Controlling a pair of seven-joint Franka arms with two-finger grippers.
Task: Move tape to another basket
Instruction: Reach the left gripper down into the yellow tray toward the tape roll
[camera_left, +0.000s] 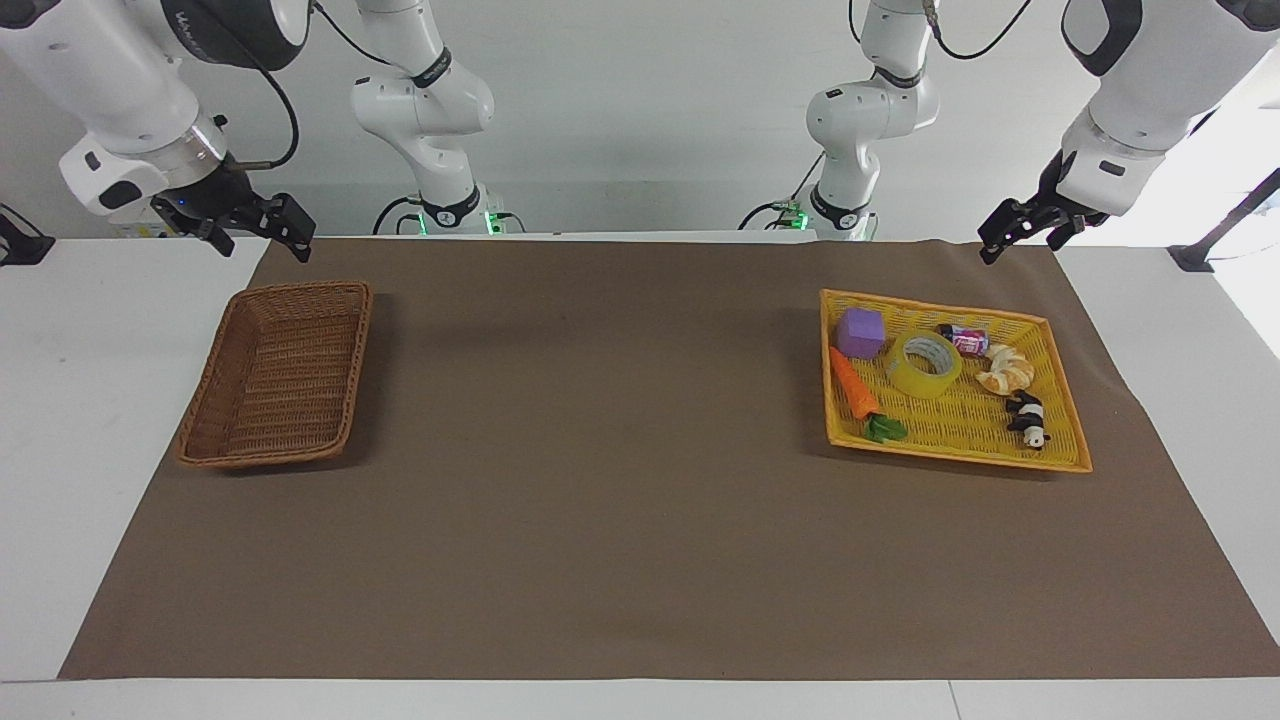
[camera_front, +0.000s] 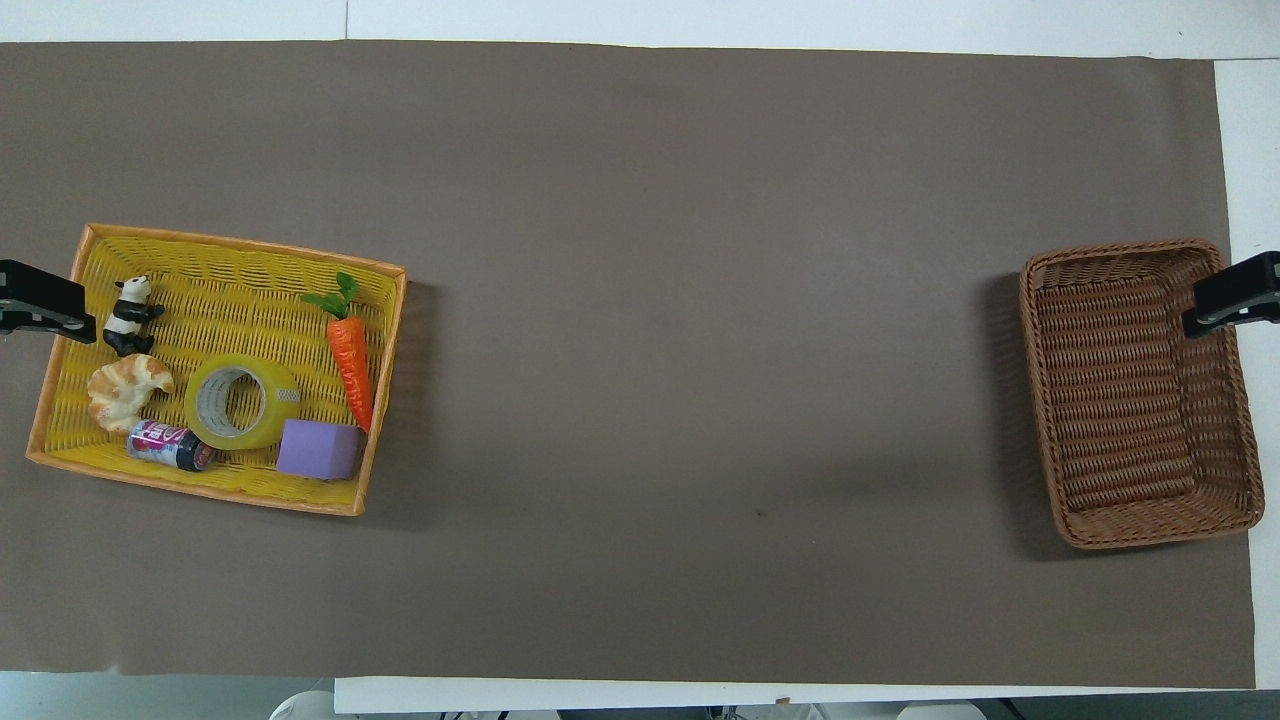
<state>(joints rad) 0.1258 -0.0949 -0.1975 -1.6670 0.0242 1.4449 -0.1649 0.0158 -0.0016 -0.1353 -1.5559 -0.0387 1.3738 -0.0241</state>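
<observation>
The tape (camera_left: 925, 364) (camera_front: 241, 402), a yellow translucent roll, lies flat in the yellow woven tray (camera_left: 950, 455) (camera_front: 230, 250) at the left arm's end of the table. The brown wicker basket (camera_left: 280, 380) (camera_front: 1120, 390) stands empty at the right arm's end. My left gripper (camera_left: 1022, 240) hangs open in the air by the tray's outer corner, holding nothing. My right gripper (camera_left: 258, 238) hangs open above the basket's outer rim, also holding nothing. In the overhead view only one of the left fingers (camera_front: 40, 300) and one of the right fingers (camera_front: 1235, 295) show.
Around the tape in the tray lie a purple block (camera_left: 861, 332), a toy carrot (camera_left: 853, 385), a croissant (camera_left: 1006, 370), a panda figure (camera_left: 1028, 419) and a small can (camera_left: 965, 340). A brown mat (camera_left: 600, 450) covers the table between tray and basket.
</observation>
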